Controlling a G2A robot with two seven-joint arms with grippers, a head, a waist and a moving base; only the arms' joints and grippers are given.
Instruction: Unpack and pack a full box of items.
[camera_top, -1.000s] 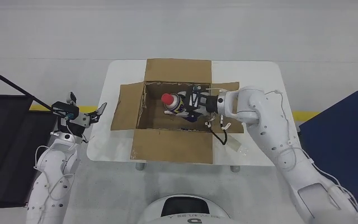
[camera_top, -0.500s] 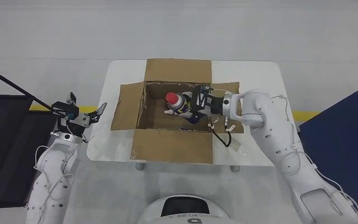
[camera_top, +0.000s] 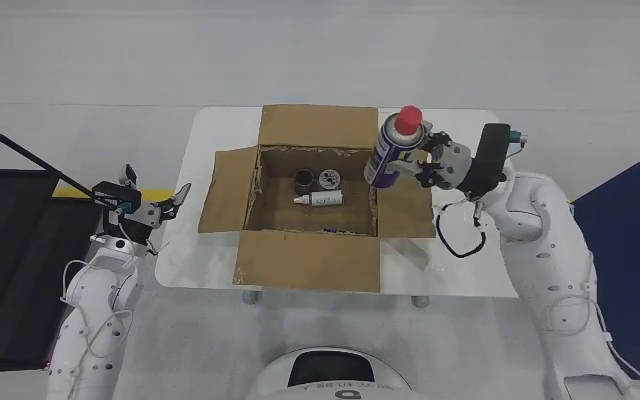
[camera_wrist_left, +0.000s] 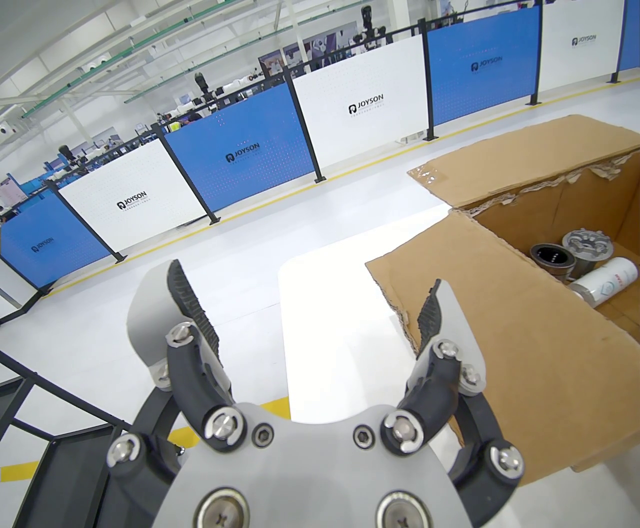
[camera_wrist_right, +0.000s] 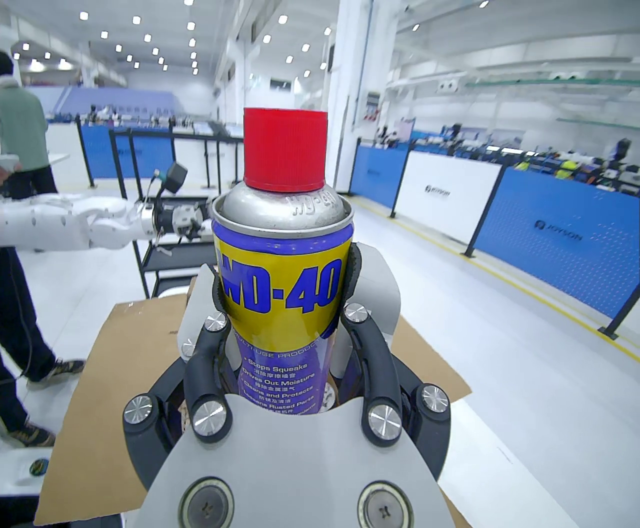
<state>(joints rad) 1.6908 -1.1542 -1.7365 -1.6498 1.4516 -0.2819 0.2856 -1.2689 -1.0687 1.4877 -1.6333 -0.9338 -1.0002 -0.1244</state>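
My right gripper (camera_wrist_right: 285, 272) was clenched around the body of the spray can (camera_wrist_right: 280, 240), which stood upright in it with the red cap on top. From above, the can hung in the air over the right-hand edge of the open cardboard box (camera_top: 300, 262), which rested on the white table (camera_top: 215, 140). Down in the box, near its far wall, lay a dark cylinder (camera_top: 303, 183), a round metal part (camera_top: 330, 180) and a white bottle (camera_top: 322, 199) on its side. Farther off, my left gripper (camera_wrist_left: 306, 280) hung with its jaws spread, grasping nothing, just off the table's left edge.
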